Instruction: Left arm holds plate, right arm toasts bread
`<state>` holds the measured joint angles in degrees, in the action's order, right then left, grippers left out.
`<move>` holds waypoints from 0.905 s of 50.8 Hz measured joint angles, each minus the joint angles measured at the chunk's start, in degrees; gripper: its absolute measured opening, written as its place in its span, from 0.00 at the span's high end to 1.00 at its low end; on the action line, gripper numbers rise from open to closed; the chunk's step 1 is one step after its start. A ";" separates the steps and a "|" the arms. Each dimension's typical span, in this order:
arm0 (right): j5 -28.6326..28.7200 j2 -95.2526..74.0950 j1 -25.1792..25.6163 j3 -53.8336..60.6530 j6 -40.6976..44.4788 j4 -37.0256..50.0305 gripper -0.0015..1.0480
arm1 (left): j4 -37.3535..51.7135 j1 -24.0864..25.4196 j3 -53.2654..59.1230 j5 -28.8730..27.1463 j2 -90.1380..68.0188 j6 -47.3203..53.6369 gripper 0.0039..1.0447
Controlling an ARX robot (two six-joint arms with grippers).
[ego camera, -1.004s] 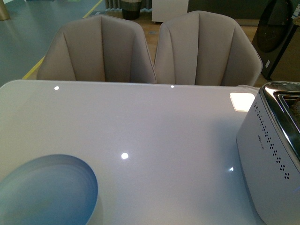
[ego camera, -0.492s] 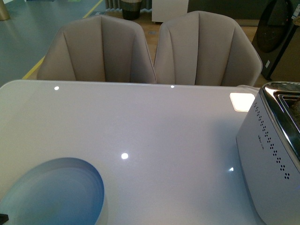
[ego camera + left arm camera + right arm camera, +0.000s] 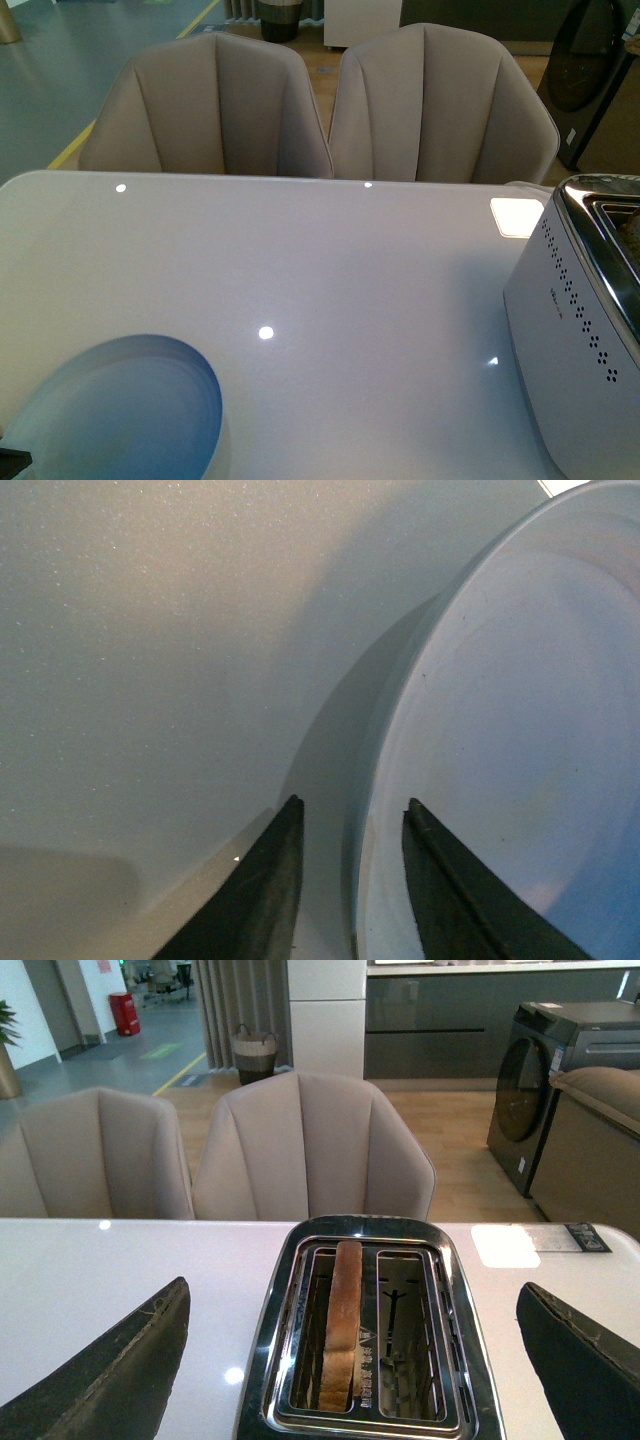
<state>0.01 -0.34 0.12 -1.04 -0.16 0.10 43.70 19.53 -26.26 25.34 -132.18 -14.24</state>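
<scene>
The pale blue-grey plate [image 3: 120, 415] is at the front left of the white table, lying flat. My left gripper [image 3: 348, 815] is open around the plate's rim [image 3: 375, 810], one black jaw inside the plate and one outside; only a black corner of it shows in the front view [image 3: 12, 462]. The bread [image 3: 345, 1325] stands on edge in the left slot of the silver toaster [image 3: 365, 1250]. My right gripper [image 3: 365, 1360] hangs open above the toaster, jaws wide on either side, holding nothing.
The toaster stands at the table's right edge in the front view [image 3: 580, 320]. Two beige chairs [image 3: 320, 105] stand behind the table's far edge. A bright light patch [image 3: 515, 215] lies on the table near the toaster.
The plate has shifted slightly right; a black corner of the left gripper has come into the front view's bottom left corner.
</scene>
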 joint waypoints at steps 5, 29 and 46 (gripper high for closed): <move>0.00 0.00 0.00 0.00 0.00 0.00 0.08 | -0.76 -0.20 0.48 -0.70 2.29 -0.28 0.48; -0.02 0.00 0.00 0.00 0.00 0.00 0.08 | -18.25 -11.93 7.72 -4.94 50.34 -3.65 0.07; 0.00 0.00 0.00 0.00 0.00 0.00 0.08 | -32.13 -21.66 7.74 -10.67 74.79 -8.22 0.07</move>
<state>0.01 -0.34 0.12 -1.04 -0.16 0.10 11.57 -2.13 -18.52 14.68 -57.39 -22.46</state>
